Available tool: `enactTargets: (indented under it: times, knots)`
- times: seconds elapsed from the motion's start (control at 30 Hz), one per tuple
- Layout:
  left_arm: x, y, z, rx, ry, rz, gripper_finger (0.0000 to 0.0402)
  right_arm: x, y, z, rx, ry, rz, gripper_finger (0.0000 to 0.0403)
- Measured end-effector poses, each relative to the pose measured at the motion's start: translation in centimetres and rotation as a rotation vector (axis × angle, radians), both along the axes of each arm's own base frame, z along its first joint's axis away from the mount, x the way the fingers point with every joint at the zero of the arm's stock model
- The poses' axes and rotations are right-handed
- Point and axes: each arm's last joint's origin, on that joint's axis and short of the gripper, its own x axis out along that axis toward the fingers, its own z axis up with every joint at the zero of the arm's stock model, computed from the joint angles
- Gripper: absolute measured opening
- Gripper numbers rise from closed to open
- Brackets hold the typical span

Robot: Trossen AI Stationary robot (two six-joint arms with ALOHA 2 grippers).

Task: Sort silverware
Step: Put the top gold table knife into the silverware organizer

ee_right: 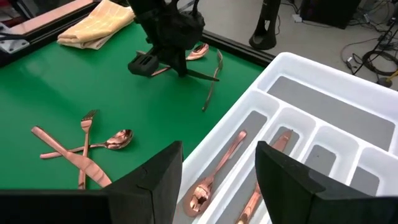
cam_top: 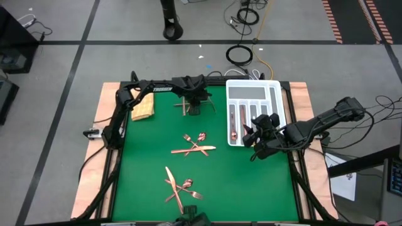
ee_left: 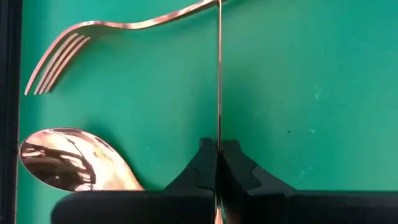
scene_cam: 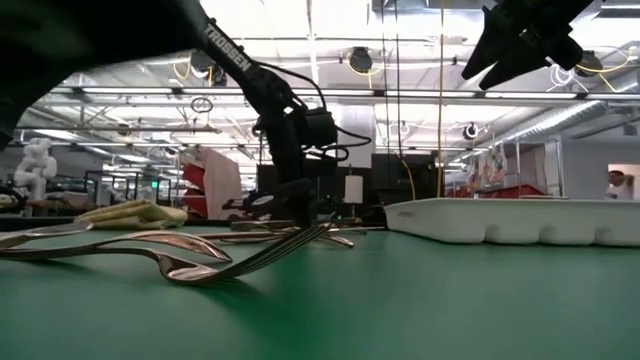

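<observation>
Left gripper (ee_left: 218, 163) down at the far side of the green mat (cam_top: 207, 188), fingers pinched tight on a thin copper knife (ee_left: 219, 74) beside a fork (ee_left: 93, 34) and a spoon (ee_left: 68, 163). Right gripper (ee_right: 217, 177) raised over the white tray (cam_top: 276, 100), jaws spread and empty, above two copper pieces (ee_right: 217, 171) already lying in its slots. More silverware (cam_top: 193, 147) crossed mid-mat and near the front edge, folded tan cloth (cam_top: 143, 108) at the far left corner.

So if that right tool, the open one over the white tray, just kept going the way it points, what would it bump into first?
Most likely the green mat: the right tool slants out past the tray's left edge, though how far off is unclear.
</observation>
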Motion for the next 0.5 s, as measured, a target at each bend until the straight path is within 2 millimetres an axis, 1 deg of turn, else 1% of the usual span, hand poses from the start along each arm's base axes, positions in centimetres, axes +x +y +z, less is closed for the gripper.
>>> enactTargets:
  times: [0.17, 0.27, 0.5]
  knots:
    - [0.0, -0.5, 0.8, -0.002, -0.004, 0.036, 0.0004, 0.0, 0.0, 0.0, 0.008, -0.004, 0.002, 0.0187]
    - [0.0, -1.0, 1.6, -0.014, -0.014, 0.072, 0.0003, 0.1, 0.0, 0.0, 0.008, -0.004, 0.002, 0.0187]
    - [-0.1, -2.0, 5.3, -0.066, -0.133, 0.208, 0.0003, -0.1, 0.0, 0.2, 0.015, -0.019, 0.002, 0.0187]
